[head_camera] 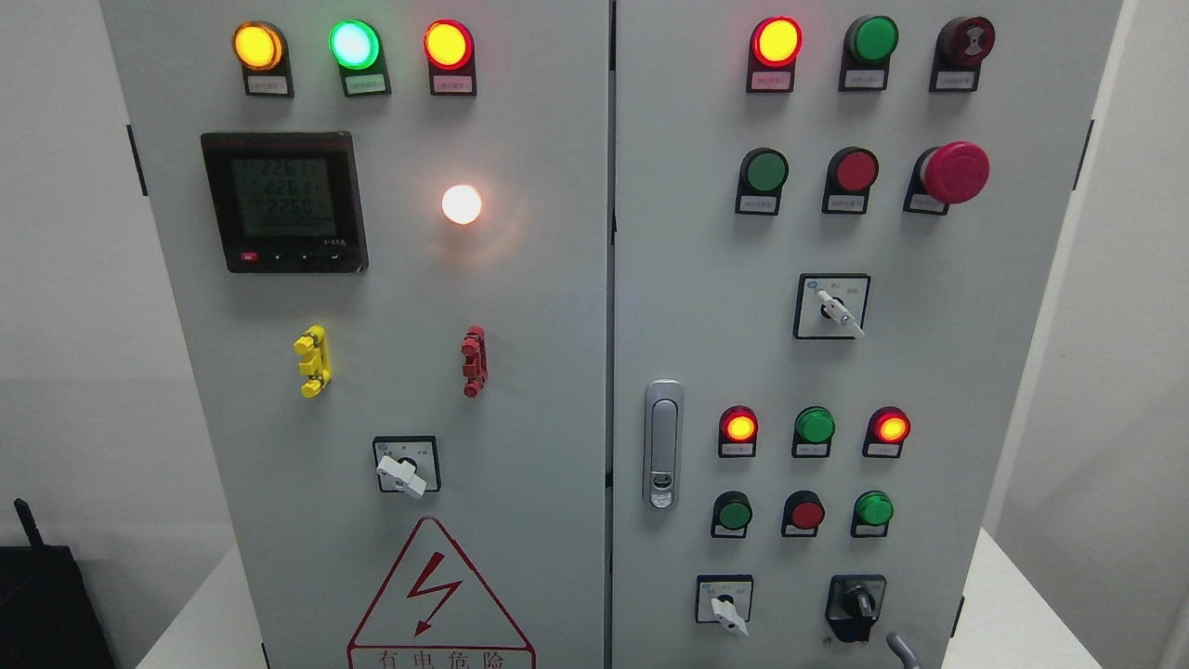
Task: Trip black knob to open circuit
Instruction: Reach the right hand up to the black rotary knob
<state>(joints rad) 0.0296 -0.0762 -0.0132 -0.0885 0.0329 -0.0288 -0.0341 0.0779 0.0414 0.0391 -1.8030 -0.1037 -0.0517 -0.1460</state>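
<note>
Grey cabinet doors (520,390) fill the view. Low on the right door, the black knob (856,606) looks small, rigid, best pinched across its raised grip. Just right, below it, a grey fingertip (906,648) shows; hand's state unclear.

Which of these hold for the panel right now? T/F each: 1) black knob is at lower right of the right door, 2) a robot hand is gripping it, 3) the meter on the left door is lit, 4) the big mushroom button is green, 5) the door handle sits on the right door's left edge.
1) True. The black knob is at the bottom right of the right door.
2) False. No hand is on it; only a grey tip shows at the bottom edge beside it.
3) True. The meter display shows digits.
4) False. The mushroom button is red.
5) True. The door handle is there.
</note>
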